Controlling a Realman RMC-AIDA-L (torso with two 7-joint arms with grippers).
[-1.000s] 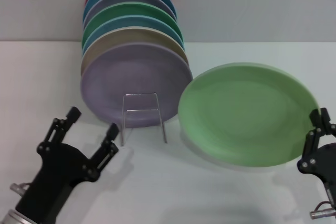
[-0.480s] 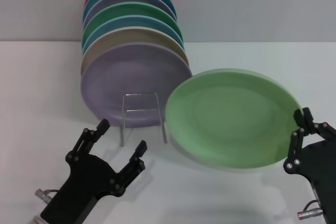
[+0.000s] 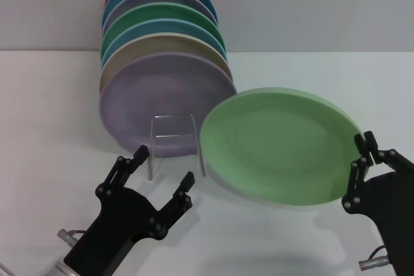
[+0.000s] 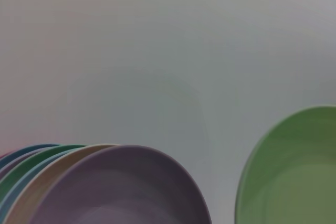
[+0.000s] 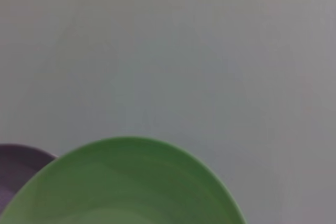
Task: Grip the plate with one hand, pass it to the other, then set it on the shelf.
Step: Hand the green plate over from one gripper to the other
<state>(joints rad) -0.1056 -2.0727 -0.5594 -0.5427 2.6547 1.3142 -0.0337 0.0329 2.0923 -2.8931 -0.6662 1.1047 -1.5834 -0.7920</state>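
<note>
The light mint-green plate (image 3: 278, 147) hangs tilted above the table at the right of centre. My right gripper (image 3: 361, 148) is shut on its right rim. The plate also shows in the right wrist view (image 5: 126, 187) and in the left wrist view (image 4: 294, 177). My left gripper (image 3: 165, 166) is open and empty at the lower left, its fingers pointing up towards the plate's left edge and a short gap from it. The silver wire rack (image 3: 173, 135) stands just behind the left gripper, in front of the lilac plate (image 3: 162, 98).
A row of several coloured plates (image 3: 162, 37) leans on edge behind the rack at the back left, the lilac one in front; it also shows in the left wrist view (image 4: 121, 192). The white table (image 3: 39, 114) runs back to a grey wall.
My right gripper has carried the plate to the left, towards the middle. My left gripper has moved right, closer to the plate's left edge, staying open.
</note>
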